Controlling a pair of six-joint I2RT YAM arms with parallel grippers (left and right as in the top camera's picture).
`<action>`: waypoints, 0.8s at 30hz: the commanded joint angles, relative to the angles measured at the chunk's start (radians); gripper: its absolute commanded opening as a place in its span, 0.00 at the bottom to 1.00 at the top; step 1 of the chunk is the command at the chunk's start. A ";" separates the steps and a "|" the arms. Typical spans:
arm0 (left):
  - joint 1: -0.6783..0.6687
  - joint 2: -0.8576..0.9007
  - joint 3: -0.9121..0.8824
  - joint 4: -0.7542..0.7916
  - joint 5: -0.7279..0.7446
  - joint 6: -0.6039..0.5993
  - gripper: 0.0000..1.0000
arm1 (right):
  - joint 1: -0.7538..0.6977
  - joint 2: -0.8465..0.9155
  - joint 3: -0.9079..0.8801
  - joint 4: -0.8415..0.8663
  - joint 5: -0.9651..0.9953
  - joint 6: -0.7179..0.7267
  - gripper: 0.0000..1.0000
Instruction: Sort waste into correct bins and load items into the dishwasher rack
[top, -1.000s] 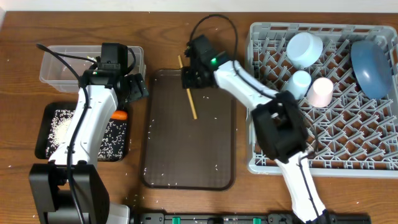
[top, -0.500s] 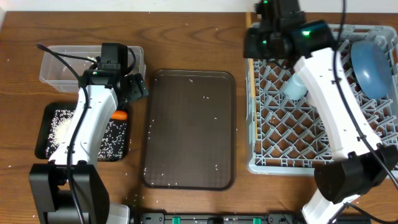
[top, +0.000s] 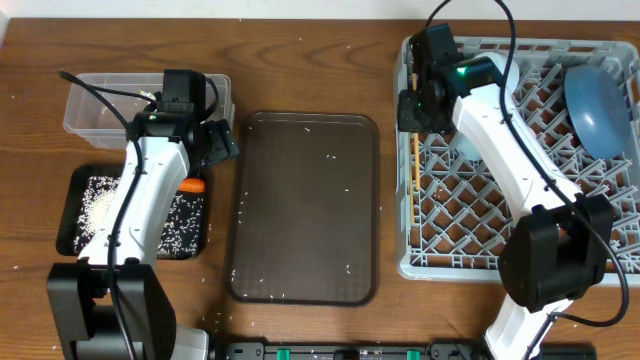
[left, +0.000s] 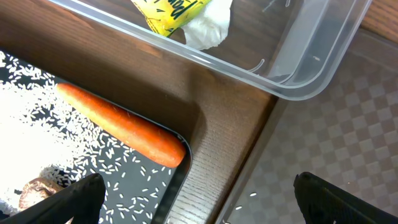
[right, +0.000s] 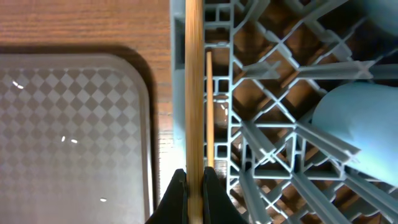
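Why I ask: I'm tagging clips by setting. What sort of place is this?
Probably a tabletop robot test bench staged as dish clearing, not a real kitchen: a grey dishwasher rack, a brown serving tray and a black tray of rice sit on one wooden table.

I count out from the serving tray (top: 305, 230), one of those. Left of it: clear tub (top: 95, 115) x1, black tray (top: 130, 256) x1, carrot (left: 118, 121) x1, yellow wrapper (left: 168, 12) x1, white tissue (left: 208, 25) x1. The rice grains (top: 95, 205) are too many to count. Right of it: rack (top: 450, 265) x1, large blue bowl (top: 597, 95) x1, chopstick (right: 194, 93) x2, light-blue piece (right: 357, 130) x1, cup or bowl unclear.
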 joint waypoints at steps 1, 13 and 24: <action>0.002 -0.021 0.001 -0.003 -0.012 0.002 0.98 | -0.026 -0.004 -0.005 0.006 0.029 0.002 0.01; 0.002 -0.021 0.001 -0.004 -0.012 0.002 0.98 | -0.027 -0.004 -0.005 0.015 0.028 -0.057 0.58; 0.002 -0.021 0.001 -0.004 -0.012 0.002 0.98 | -0.027 -0.188 0.010 -0.022 -0.025 -0.113 0.65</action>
